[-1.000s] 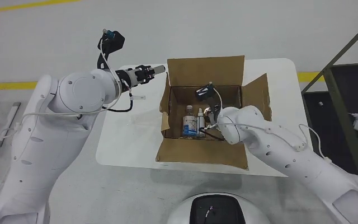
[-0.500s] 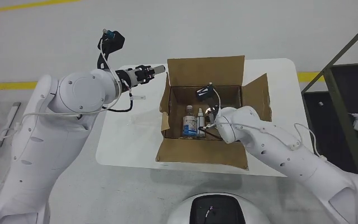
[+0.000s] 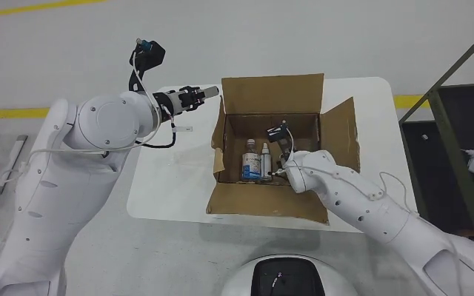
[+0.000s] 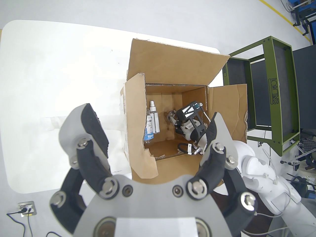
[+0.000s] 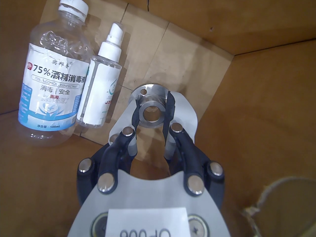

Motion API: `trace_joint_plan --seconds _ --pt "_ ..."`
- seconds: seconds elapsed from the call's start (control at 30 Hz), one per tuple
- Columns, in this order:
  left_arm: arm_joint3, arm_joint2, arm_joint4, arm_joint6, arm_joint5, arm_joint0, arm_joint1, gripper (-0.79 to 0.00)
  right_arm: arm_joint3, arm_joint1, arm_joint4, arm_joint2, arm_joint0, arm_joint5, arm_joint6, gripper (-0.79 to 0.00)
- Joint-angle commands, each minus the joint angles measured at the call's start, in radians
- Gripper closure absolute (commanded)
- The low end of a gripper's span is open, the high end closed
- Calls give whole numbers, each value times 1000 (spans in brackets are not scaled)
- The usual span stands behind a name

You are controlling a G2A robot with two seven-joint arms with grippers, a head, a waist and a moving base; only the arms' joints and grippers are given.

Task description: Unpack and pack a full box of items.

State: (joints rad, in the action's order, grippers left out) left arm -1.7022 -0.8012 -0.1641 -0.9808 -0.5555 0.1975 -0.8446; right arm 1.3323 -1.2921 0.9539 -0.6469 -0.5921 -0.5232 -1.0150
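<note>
Right wrist view — metal flange (image 5: 151, 94), between fingers (image 5: 170, 106)

White table (image 3: 170, 185), green metal rack (image 4: 272, 75)

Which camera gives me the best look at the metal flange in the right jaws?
Right wrist view: the metal flange sits close and centred, the right gripper shut on its hub. Left wrist view shows it as a small glint inside the box. Top view: too small to tell.

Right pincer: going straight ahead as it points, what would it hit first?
Probably the box floor beside the spray bottle; the metal ring in the right pincer would touch first. Depth is unclear.
</note>
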Motion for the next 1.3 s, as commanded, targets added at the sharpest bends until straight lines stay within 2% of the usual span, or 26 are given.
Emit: trace_joint_plan --seconds 0.0,0.23,0.3,0.37,0.4,0.43,0.57,0.7,0.77,0.9,1.0,1.1,1.27 --pt "0 0 0 0 0 0 0 -785 -33 -9 -6 3 7 7 7 0" --pt "0 0 0 0 0 0 0 -785 -112 -43 -28 13 37 33 13 0" --pt "0 0 0 0 0 0 0 -785 -129 -52 -32 14 45 40 14 -34" --pt "0 0 0 0 0 0 0 -785 -142 -59 -31 15 52 46 15 -129" --pt "0 0 0 0 0 0 0 -785 -148 -63 -32 15 54 51 17 -249" --pt "0 0 0 0 0 0 0 -785 -155 -66 -32 15 57 54 16 -332" --pt "0 0 0 0 0 0 0 -785 -175 -76 -29 9 64 66 14 -382" --pt "0 0 0 0 0 0 0 -785 -180 -82 -30 -8 64 73 18 -385" --pt "0 0 0 0 0 0 0 -785 -174 -82 -32 -24 65 75 21 -477" --pt "0 0 0 0 0 0 0 -785 -99 -70 -61 -100 57 103 45 -314" --pt "0 0 0 0 0 0 0 -785 23 -45 -57 -190 28 142 70 0" --pt "0 0 0 0 0 0 0 -785 174 -12 -54 -310 -40 201 93 0" --pt "0 0 0 0 0 0 0 -785 405 31 -165 -553 -205 319 172 0"
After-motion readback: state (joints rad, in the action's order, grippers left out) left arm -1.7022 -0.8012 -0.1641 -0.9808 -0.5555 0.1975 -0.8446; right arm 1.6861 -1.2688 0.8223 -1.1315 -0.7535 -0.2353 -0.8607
